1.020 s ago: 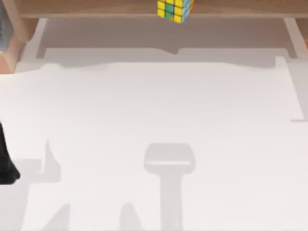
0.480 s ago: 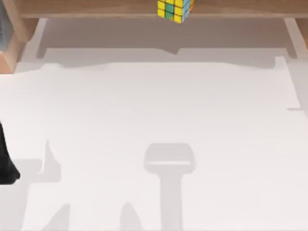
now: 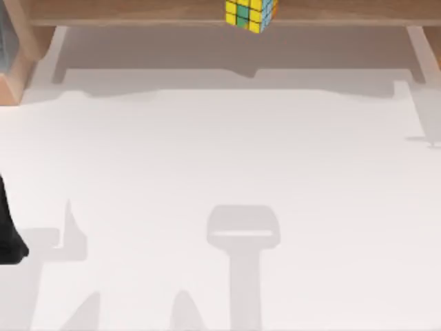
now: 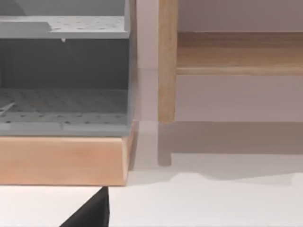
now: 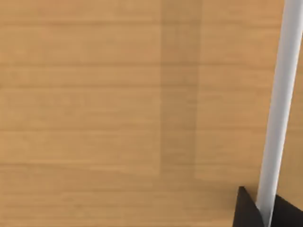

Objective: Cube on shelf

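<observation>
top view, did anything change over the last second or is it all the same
Only a faint shadow at the table's right edge slid toward the shelf and shrank. The cube sits on the shelf as before, and the left arm is parked at the table's left edge, unmoved.

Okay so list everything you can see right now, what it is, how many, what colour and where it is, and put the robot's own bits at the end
cube: one, yellow, teal and orange squares with dark lines, on the shelf board at the front edge, a little right of centre in the top view.
shelf: one, light-brown wood, long board across the far side of the table, with wooden side supports.
grey rack: one, grey perforated tiers on a light wooden base, beside the shelf's left support.
table: one, white, under everything.
left arm: one, black, at the table's left edge in the top view.
right end effector: dark tips, close against a wooden surface in the right wrist view.
</observation>
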